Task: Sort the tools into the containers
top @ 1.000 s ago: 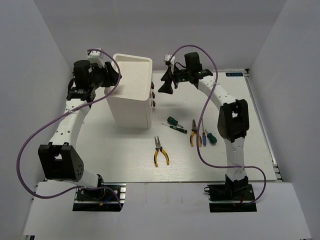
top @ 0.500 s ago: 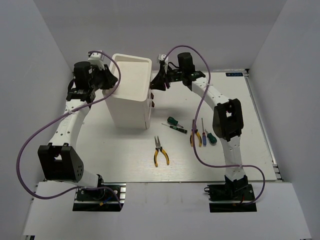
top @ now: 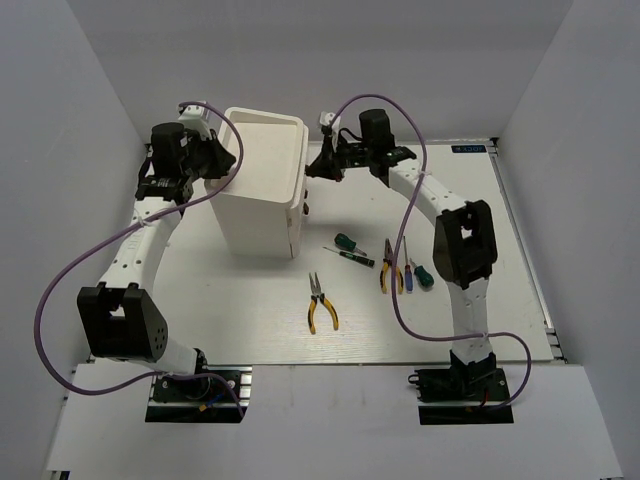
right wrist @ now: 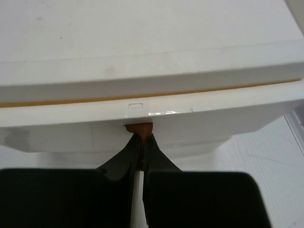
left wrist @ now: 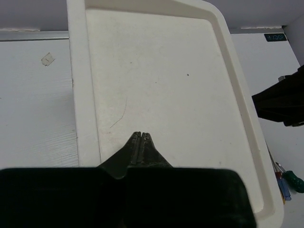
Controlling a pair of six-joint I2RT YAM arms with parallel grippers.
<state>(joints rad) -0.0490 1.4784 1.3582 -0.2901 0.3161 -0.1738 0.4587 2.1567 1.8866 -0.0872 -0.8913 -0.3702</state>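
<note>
"White cabinet (top: 262,195) on a pale worktop (top: 470,200). Where is the open room around it?"

"On its drawer side. The worktop runs open from that face out to its far edge. Behind the cabinet's back face only a narrow strip is left before the side wall, and the left arm stands in it."

"And the tools?"

"All loose on the worktop, on the drawer side and nearer the arm bases than the cabinet. The yellow-handled pliers (top: 321,303) lie off its near corner. A green-handled screwdriver (top: 346,242) and a thin black screwdriver (top: 352,257) lie near them. Further out, the second pliers (top: 389,268), a blue screwdriver (top: 407,273) and another green screwdriver (top: 424,277) lie side by side. None touches the cabinet."

"The jaws?"

"The right gripper (right wrist: 140,137) has its jaws pinched narrow on the brown knob (right wrist: 138,127) of the top drawer (right wrist: 199,118). The left gripper (left wrist: 141,137) is over the cabinet's top near the back edge, jaws pressed together and holding nothing."

"Anything in the way?"

"The right arm's purple cable (top: 399,290) hangs across the outer tools."
</note>
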